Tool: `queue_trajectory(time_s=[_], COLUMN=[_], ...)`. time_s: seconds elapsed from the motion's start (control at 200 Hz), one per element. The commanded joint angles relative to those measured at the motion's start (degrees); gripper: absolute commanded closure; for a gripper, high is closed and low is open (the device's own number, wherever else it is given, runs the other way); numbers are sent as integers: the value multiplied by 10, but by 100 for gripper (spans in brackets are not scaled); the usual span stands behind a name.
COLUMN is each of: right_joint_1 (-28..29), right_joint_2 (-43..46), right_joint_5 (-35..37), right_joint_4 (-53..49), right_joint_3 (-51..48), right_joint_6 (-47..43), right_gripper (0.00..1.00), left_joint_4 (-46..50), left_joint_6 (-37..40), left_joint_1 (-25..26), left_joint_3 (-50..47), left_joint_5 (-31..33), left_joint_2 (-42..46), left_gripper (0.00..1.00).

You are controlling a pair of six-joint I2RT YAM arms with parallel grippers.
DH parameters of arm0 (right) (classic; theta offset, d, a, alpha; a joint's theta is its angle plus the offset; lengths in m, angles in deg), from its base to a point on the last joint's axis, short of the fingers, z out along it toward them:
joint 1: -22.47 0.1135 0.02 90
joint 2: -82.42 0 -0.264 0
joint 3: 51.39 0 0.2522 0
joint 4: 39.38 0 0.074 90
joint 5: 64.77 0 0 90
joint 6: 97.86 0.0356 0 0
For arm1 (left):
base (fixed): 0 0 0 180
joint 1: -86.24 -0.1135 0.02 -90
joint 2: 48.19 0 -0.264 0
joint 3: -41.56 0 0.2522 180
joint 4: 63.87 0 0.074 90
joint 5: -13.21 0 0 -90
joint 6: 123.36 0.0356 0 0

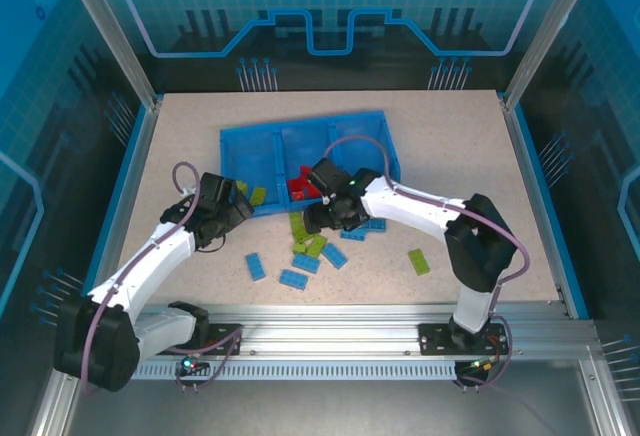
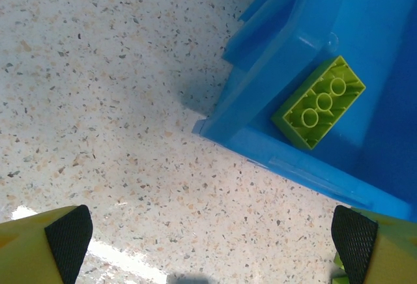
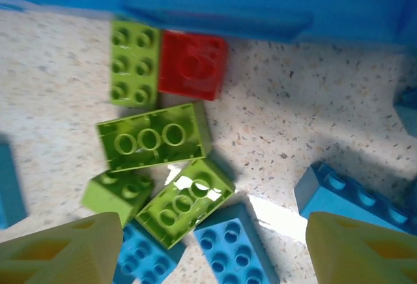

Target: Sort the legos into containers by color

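Nearest the arm bases, the table (image 1: 470,156) carries most of what is left. Blue bricks (image 1: 293,278) lie loose at 6 o'clock of the right gripper (image 1: 318,218), and a stray green brick (image 1: 419,261) sits alone at its 4 o'clock. That gripper hangs over the heap with its jaws well apart and nothing between them. Its wrist view shows a green pile (image 3: 153,142) of bricks touching one another, more blue beneath, and a red brick (image 3: 192,64) at 12 o'clock, just outside the tray wall. At 9 o'clock of it, the left gripper (image 1: 238,208) is spread as wide as it goes and holds nothing, over bare table beside the tray's near-left corner.

Beyond them the tray (image 1: 350,126) holds little. A binned green brick (image 2: 319,101) lies upside down in the left compartment, and red ones (image 1: 300,184) appear to lie in the middle one. I judge the sorting barely begun, with no blue binned that I can make out.

The tray's near wall stands right behind the heap, so any lift must clear it, and the packed bricks leave the fingers scant room. Open table lies at 3, 9 and past the tray at 12, bounded by a raised rim.
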Motion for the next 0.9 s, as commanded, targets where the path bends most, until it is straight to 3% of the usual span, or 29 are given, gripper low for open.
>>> queue_trajectory(time_s=[0.0, 0.13, 0.68, 0.895], right_joint_1=[20, 23, 8, -5], right_joint_2=[-35, -69, -141, -154], right_joint_5=[41, 73, 75, 82], right_joint_4=[42, 50, 80, 87], right_joint_3=[14, 33, 79, 80], right_joint_6=[30, 46, 59, 48], right_gripper=[24, 24, 27, 40], left_joint_4=[9, 8, 5, 5], left_joint_6=[13, 10, 11, 8], left_joint_1=[-5, -5, -6, -6], left_joint_3=[16, 6, -1, -7], left_joint_5=[-14, -15, -15, -14], left_joint_2=[2, 8, 10, 12], left_gripper=[1, 1, 1, 1])
